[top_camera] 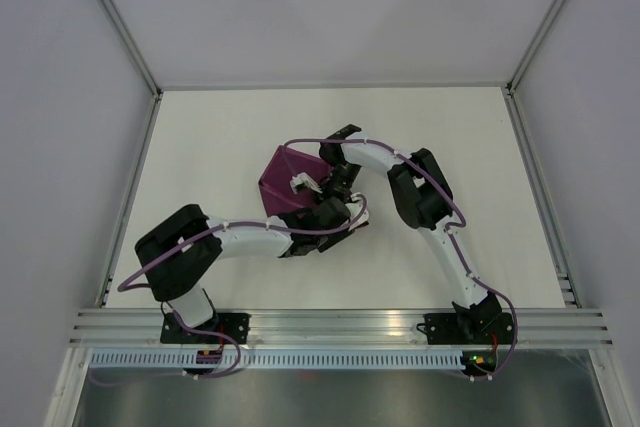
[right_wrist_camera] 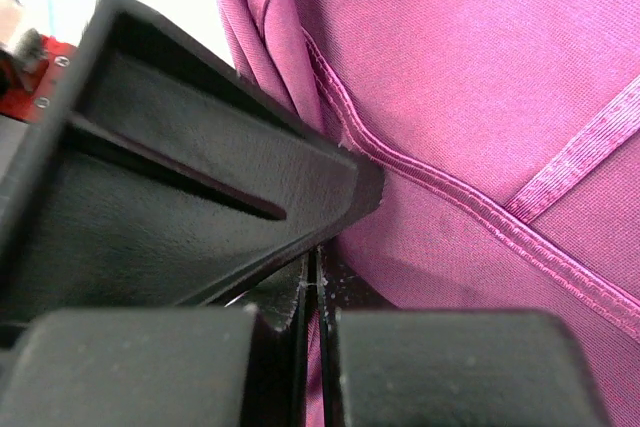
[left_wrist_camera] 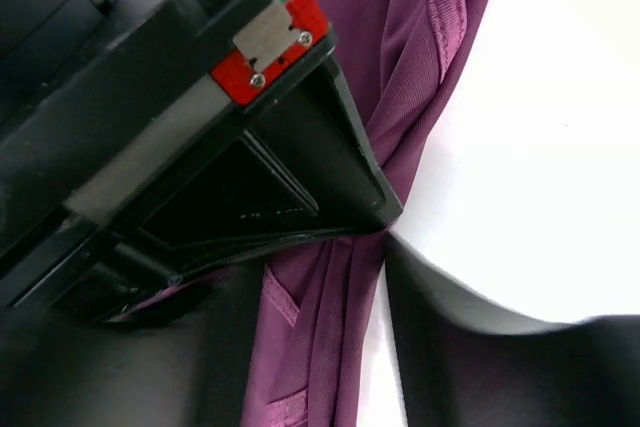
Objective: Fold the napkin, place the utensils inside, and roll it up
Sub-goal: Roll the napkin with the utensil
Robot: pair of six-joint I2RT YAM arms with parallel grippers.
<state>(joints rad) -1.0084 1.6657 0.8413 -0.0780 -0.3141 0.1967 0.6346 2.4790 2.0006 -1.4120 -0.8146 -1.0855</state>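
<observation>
The dark magenta napkin (top_camera: 284, 179) lies bunched and partly folded on the white table (top_camera: 200, 147), near the middle. My right gripper (top_camera: 336, 185) is at its right edge; in the right wrist view the gripper (right_wrist_camera: 315, 292) is shut, with a thin strip of napkin (right_wrist_camera: 480, 77) pinched between the pads. My left gripper (top_camera: 325, 213) is just in front of it. In the left wrist view it (left_wrist_camera: 322, 367) is open, and a gathered fold of napkin (left_wrist_camera: 420, 57) runs between its fingers (left_wrist_camera: 500, 367). No utensils are in view.
The two grippers are crowded together, almost touching, at the napkin's right corner. The right gripper's finger (left_wrist_camera: 300, 167) fills much of the left wrist view. Grey walls enclose the table on the left, back and right. An aluminium rail (top_camera: 340, 325) runs along the near edge.
</observation>
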